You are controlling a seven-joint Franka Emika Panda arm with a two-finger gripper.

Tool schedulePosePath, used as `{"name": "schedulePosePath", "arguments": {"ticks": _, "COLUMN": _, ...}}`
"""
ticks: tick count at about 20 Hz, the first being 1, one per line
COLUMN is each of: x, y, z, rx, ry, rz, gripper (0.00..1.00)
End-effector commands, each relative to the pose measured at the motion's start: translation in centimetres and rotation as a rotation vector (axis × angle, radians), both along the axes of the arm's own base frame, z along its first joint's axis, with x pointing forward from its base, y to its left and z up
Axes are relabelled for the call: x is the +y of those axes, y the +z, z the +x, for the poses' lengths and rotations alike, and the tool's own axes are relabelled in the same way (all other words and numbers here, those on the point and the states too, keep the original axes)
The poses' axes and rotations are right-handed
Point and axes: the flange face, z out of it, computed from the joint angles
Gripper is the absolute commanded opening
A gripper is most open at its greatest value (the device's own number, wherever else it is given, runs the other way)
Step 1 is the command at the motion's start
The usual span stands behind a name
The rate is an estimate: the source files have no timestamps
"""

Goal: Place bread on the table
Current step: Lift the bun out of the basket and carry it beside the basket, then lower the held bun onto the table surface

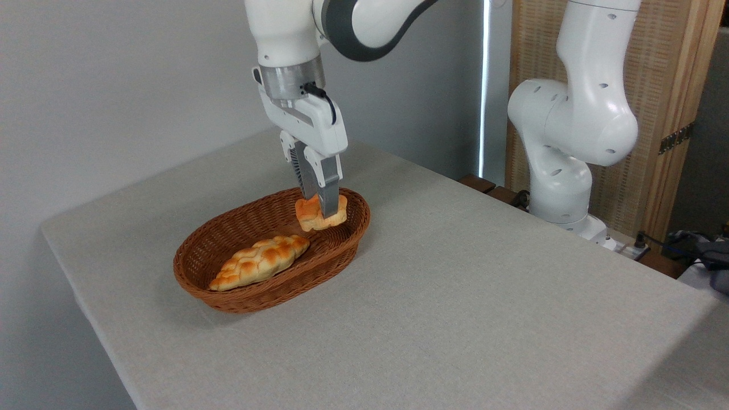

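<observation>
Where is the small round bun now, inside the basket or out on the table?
Inside the basket region: the gripper is shut on the bun over its far end, not over bare table.

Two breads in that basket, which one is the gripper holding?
The small round orange bun, at the far right end of the wicker basket. The gripper is closed on it; the longer, paler braided loaf lies untouched at the near left.

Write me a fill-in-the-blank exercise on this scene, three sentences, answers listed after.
1. The tool is shut on the small round ____.
2. The braided loaf lies inside the brown wicker ____.
3. The bun is held over the basket, not yet set on the grey ____.

Missing words: bun; basket; table
</observation>
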Motion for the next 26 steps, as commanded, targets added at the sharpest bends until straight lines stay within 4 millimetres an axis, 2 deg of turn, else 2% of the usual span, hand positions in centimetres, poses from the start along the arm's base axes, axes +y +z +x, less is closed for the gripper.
{"name": "schedulePosePath", "arguments": {"ticks": 1, "x": 2.4, "y": 3.5, "z": 3.6, "rx": 0.026, "ry": 0.045, "rz": -0.025, "gripper": 0.54}}
{"name": "schedulePosePath", "arguments": {"ticks": 3, "x": 3.9, "y": 5.1, "z": 6.2, "rx": 0.004, "ry": 0.083, "rz": -0.040, "gripper": 0.54}}
{"name": "schedulePosePath", "arguments": {"ticks": 5, "x": 5.9, "y": 5.4, "z": 8.3, "rx": -0.009, "ry": 0.123, "rz": -0.047, "gripper": 0.54}}
{"name": "schedulePosePath", "arguments": {"ticks": 8, "x": 9.1, "y": 3.8, "z": 11.2, "rx": -0.003, "ry": 0.118, "rz": -0.041, "gripper": 0.54}}
{"name": "schedulePosePath", "arguments": {"ticks": 11, "x": 13.1, "y": 1.7, "z": 12.8, "rx": 0.018, "ry": 0.086, "rz": -0.033, "gripper": 0.54}}
{"name": "schedulePosePath", "arguments": {"ticks": 13, "x": 15.1, "y": 1.0, "z": 14.2, "rx": -0.040, "ry": 0.097, "rz": -0.031, "gripper": 0.55}}
{"name": "schedulePosePath", "arguments": {"ticks": 16, "x": 15.5, "y": -2.0, "z": 16.1, "rx": -0.066, "ry": 0.106, "rz": -0.018, "gripper": 0.57}}
{"name": "schedulePosePath", "arguments": {"ticks": 17, "x": 15.3, "y": -2.7, "z": 16.5, "rx": -0.068, "ry": 0.112, "rz": -0.015, "gripper": 0.67}}
{"name": "schedulePosePath", "arguments": {"ticks": 18, "x": 15.2, "y": -3.3, "z": 16.7, "rx": -0.062, "ry": 0.108, "rz": -0.013, "gripper": 0.70}}
{"name": "schedulePosePath", "arguments": {"ticks": 19, "x": 15.0, "y": -3.4, "z": 16.7, "rx": -0.060, "ry": 0.105, "rz": -0.013, "gripper": 0.72}}
{"name": "schedulePosePath", "arguments": {"ticks": 20, "x": 14.9, "y": -3.6, "z": 16.7, "rx": -0.057, "ry": 0.107, "rz": -0.013, "gripper": 0.81}}
{"name": "schedulePosePath", "arguments": {"ticks": 23, "x": 14.7, "y": -4.4, "z": 17.1, "rx": -0.063, "ry": 0.101, "rz": -0.008, "gripper": 0.93}}
{"name": "schedulePosePath", "arguments": {"ticks": 26, "x": 14.9, "y": -4.4, "z": 17.4, "rx": -0.080, "ry": 0.092, "rz": 0.003, "gripper": 1.00}}
